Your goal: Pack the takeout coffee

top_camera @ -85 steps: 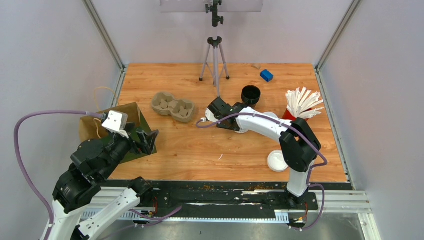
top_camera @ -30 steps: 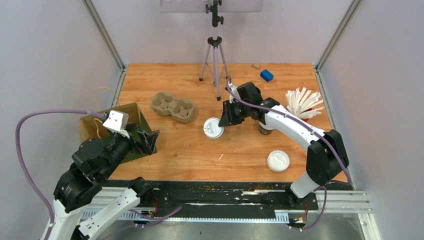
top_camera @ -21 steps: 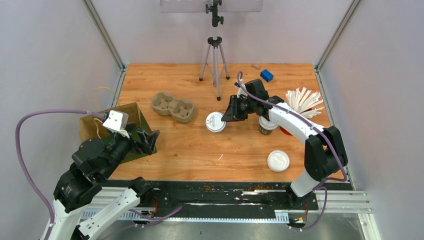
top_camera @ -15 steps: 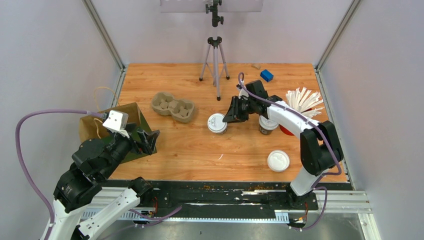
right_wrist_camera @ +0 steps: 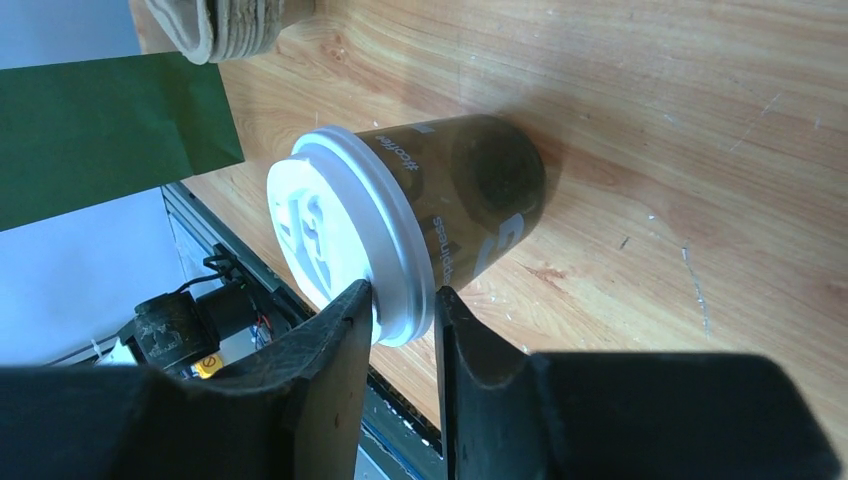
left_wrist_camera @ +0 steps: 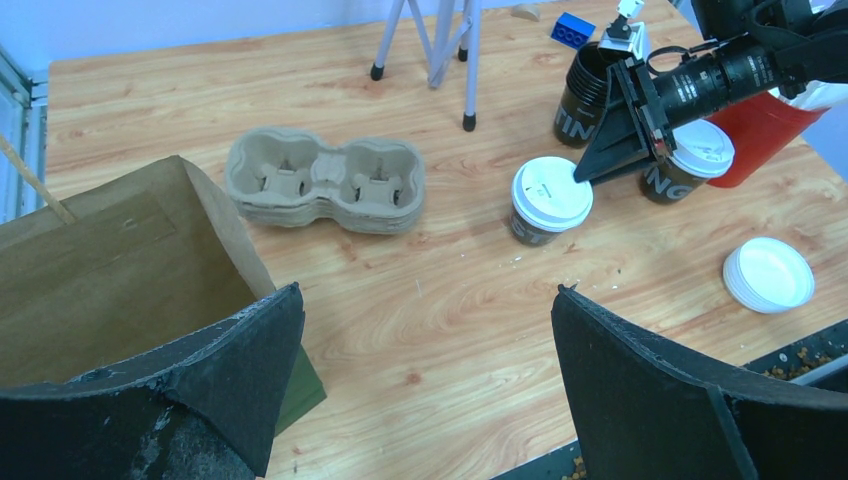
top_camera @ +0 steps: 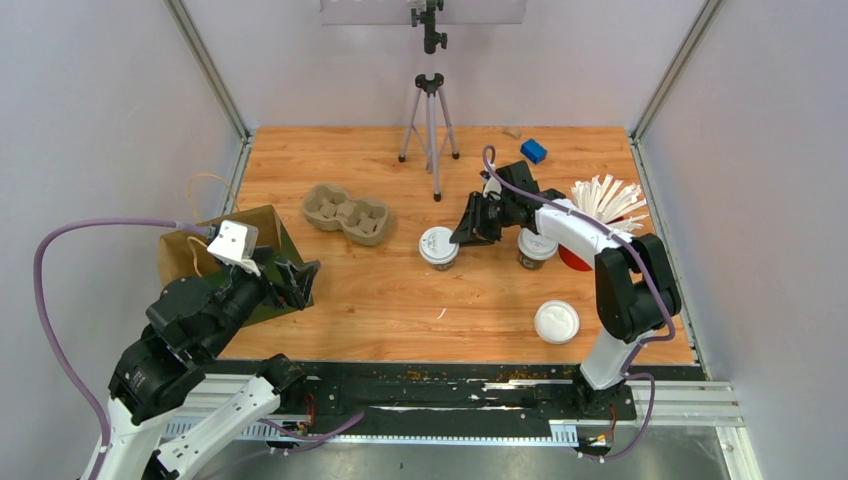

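One takeout coffee cup [top_camera: 438, 246], dark with a white lid, stands mid-table; it also shows in the left wrist view [left_wrist_camera: 548, 200] and the right wrist view [right_wrist_camera: 440, 215]. My right gripper [top_camera: 459, 238] [right_wrist_camera: 402, 300] is shut on the rim of its lid, one finger on top and one under the rim. The second lidded cup [top_camera: 537, 248] [left_wrist_camera: 690, 160] stands to the right, partly behind the right arm. My left gripper [top_camera: 296, 279] [left_wrist_camera: 430, 380] is open and empty, above the near left of the table beside the paper bag [top_camera: 180, 256] [left_wrist_camera: 100, 270].
A cardboard cup carrier [top_camera: 347, 213] [left_wrist_camera: 325, 182] lies left of centre. A loose white lid [top_camera: 556, 322] [left_wrist_camera: 768, 273] lies near front right. A black cup stack [left_wrist_camera: 580, 95], a red cup of white sticks [top_camera: 605, 205], a tripod [top_camera: 430, 110] and a blue block [top_camera: 533, 151] stand behind.
The right gripper, holding the lidded cup by its rim, has moved it slightly right and back, and the right arm has folded in. The left arm has not moved.
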You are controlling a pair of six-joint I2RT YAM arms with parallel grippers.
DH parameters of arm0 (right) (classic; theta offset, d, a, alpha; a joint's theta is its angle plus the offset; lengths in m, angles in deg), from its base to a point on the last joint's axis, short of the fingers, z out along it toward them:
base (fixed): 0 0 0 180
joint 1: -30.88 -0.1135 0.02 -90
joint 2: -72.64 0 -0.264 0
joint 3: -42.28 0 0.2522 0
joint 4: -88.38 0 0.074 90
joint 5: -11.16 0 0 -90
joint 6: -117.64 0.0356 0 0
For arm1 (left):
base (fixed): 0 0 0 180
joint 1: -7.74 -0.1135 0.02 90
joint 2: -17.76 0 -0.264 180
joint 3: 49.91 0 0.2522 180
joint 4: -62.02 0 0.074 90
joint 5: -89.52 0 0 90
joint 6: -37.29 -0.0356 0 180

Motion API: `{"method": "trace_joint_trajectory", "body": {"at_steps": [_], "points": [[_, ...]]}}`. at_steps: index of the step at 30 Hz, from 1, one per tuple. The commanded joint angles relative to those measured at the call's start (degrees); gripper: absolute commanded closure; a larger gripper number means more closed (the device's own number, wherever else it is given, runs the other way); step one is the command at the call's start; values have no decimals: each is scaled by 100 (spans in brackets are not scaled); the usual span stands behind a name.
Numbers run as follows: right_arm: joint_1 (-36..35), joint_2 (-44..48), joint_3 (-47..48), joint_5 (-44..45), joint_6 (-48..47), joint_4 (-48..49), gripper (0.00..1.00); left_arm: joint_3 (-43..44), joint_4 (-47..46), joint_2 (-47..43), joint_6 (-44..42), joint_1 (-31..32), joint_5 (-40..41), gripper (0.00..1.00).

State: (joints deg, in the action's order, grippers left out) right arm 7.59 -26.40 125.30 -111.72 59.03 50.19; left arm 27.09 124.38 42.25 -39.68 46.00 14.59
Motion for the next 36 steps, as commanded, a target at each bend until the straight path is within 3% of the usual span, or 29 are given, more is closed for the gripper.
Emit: {"method": "trace_joint_trajectory", "body": {"at_steps": [1,11,14,18,22,23,24,25,36], "points": [[63,-79,170,2,27,25,68,-24,-175,73,41,-16,-4,0],[66,240,718,631,-445,-820,53,-36,-185,74,15,-20,5,0],[-10,346,1054,892,-718,-1190,43,-49,-184,76,15,-20,5,0],[-515,446,1560,1690,-1457,-1678,30,-44,-189,53,28,-16,-22,0],[-1290,427,1929,2857,-2084,-2002,24,4,-173,25,27,-20,-18,0],[-1480,389,2009,3162,-2229,-2051,20,27,-160,21,24,-16,-20,0],[-1661,322,2095,3467,-2333,-2098,5,55,-133,21,23,-20,-14,0],[-1798,264,2174,3663,-2445,-2125,1,79,-114,18,23,-18,-6,0],[-2129,-503,2784,4273,-3018,-2511,0,221,66,-25,-3,-16,98,0]]}}
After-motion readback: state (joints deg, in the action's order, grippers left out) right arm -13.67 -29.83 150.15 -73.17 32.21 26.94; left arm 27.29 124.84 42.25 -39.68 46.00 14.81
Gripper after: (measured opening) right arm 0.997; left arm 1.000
